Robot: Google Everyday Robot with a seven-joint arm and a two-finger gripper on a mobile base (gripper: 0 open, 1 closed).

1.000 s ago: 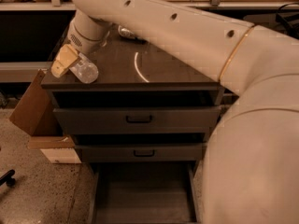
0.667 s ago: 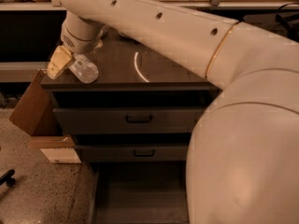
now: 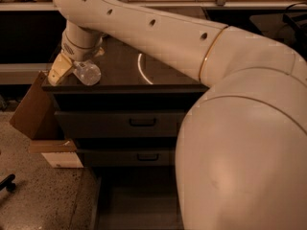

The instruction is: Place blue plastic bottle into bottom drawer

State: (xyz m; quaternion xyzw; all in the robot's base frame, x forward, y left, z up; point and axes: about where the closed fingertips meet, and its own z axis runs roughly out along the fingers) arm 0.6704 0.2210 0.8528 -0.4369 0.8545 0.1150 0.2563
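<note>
Gripper (image 3: 76,70) at left front corner of cabinet top (image 3: 163,73), open at blue plastic bottle (image 3: 88,74) lying by that edge. Bottom drawer (image 3: 136,207) pulled open below, well apart. Writing on bottle not legible.

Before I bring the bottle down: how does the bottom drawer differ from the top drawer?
The bottom drawer is pulled out, floor showing; the top drawer is shut. The top drawer shows a black handle; none is visible on the bottom drawer. The bottom drawer sits lowest, the top drawer just under the cabinet top, where the hand is at the blue plastic bottle. Both are dark.
</note>
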